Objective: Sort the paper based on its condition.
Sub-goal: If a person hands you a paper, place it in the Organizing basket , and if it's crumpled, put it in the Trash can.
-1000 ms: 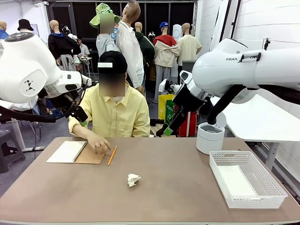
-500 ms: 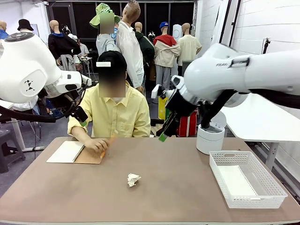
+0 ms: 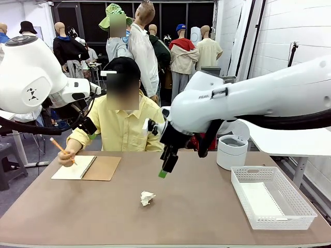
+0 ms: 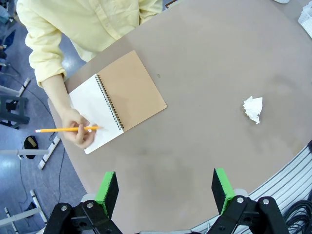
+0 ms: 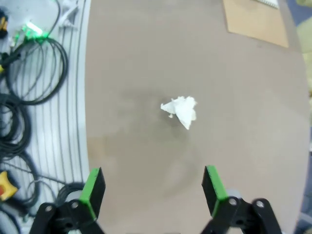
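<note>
We see the table point(image 3: 207, 217), with a basket point(image 3: 300, 217) at its right end holding a flat sheet point(image 3: 261, 199). Right gripper point(image 5: 152, 187) is spread wide, empty, hanging near the crumpled paper wad point(image 5: 180, 109) mid-table. Left gripper point(image 4: 165, 187) is likewise wide, empty.

Rounded brown table point(image 3: 207, 206) in a bright workshop hall, white painted brick wall point(image 3: 282, 31) to its right, white side table point(image 3: 279, 132) just beyond its right end, dark black-framed panels point(image 3: 93, 15) far behind it, blue-grey floor point(image 3: 8, 196) beneath, black cables point(image 5: 9, 139) coiled off its near edge.

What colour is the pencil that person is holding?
Orange. The pencil shows best in the left wrist view, over the notebook's white page.
</note>
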`<state>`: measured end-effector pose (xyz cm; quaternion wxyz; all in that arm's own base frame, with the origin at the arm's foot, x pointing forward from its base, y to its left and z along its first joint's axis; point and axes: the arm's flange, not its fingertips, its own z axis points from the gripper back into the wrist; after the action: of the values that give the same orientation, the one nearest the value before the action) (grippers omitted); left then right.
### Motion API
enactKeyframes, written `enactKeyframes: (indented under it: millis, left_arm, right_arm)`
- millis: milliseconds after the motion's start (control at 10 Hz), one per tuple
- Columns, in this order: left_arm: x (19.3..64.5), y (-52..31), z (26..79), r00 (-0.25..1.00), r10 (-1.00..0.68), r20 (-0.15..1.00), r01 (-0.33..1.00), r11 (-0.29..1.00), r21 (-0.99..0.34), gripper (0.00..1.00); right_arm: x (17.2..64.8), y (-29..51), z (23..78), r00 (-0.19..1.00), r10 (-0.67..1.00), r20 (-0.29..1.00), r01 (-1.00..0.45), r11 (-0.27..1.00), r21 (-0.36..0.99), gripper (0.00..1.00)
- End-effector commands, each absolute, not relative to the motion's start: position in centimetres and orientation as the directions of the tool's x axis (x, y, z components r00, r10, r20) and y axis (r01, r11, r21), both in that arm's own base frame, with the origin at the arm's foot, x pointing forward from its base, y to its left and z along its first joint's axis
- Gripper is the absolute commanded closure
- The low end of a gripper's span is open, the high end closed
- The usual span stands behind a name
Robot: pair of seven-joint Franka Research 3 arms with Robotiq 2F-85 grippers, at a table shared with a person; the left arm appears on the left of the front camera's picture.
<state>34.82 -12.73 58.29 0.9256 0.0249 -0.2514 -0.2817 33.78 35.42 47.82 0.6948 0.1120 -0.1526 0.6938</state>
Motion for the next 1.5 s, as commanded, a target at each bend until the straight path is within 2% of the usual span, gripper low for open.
enactKeyframes:
  millis: [0,300,400,800,1400]
  left_arm:
    - [34.8,-12.6,58.3,0.711,-0.535,0.456,0.511,0.839,0.187,0.00]
    - [34.8,-12.6,58.3,0.711,-0.535,0.456,0.511,0.839,0.187,0.00]
    - [34.8,-12.6,58.3,0.711,-0.535,0.456,0.511,0.839,0.187,0.00]
    - [34.8,-12.6,58.3,0.711,-0.535,0.456,0.511,0.839,0.187,0.00]
    - [34.8,-12.6,58.3,0.711,-0.535,0.456,0.511,0.839,0.187,0.00]
  right_arm:
    - [34.2,36.8,46.4,-0.064,0.947,0.316,-0.996,-0.041,-0.078,0.00]
    - [34.2,37.7,46.0,-0.018,0.967,0.255,-0.998,-0.003,-0.061,0.00]
    - [33.5,37.1,44.9,-0.057,0.951,0.303,-0.998,-0.045,-0.047,0.00]
    - [33.5,37.1,44.9,-0.057,0.951,0.303,-0.998,-0.045,-0.047,0.00]
    - [36.8,41.0,40.9,-0.020,0.971,0.239,-0.999,-0.008,-0.050,0.00]
